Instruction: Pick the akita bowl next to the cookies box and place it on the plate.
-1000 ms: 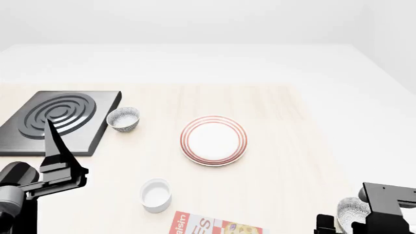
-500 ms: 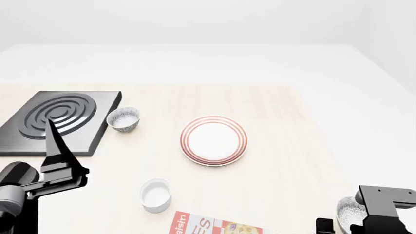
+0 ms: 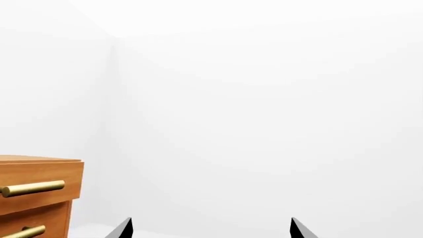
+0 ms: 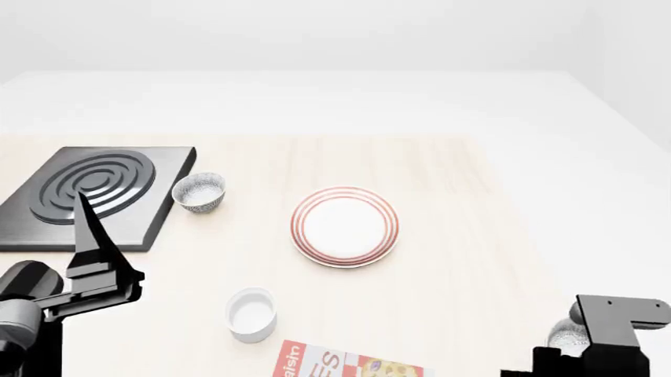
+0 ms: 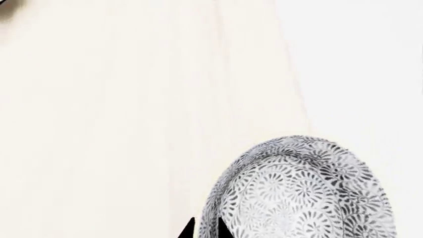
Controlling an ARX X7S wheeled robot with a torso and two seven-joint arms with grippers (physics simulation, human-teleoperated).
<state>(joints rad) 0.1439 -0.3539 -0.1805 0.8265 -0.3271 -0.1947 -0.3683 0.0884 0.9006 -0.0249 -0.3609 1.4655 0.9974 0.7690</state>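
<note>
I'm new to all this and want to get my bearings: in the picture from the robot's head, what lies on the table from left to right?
Black ringed burner plate → patterned bowl → plain white cup → red-ringed plate → second patterned bowl, mostly hidden behind the right hand's mount at the table's right edge.

left arm (image 4: 42, 302): pale grey-white rounded part at the frame edge, blocky angular black link beyond it
left gripper (image 4: 89, 228): black, one long thin finger tapering to a sharp point in the head view
left fingertips (image 3: 122, 229): two black pointed wedges in the left wrist view
right arm (image 4: 618, 330): black, boxy, flat-faced block with squared corners; lighter grey sheen on top face
right gripper (image 5: 203, 230): black pointed tips, barely showing
markings, cables, screws: none discernible
</note>
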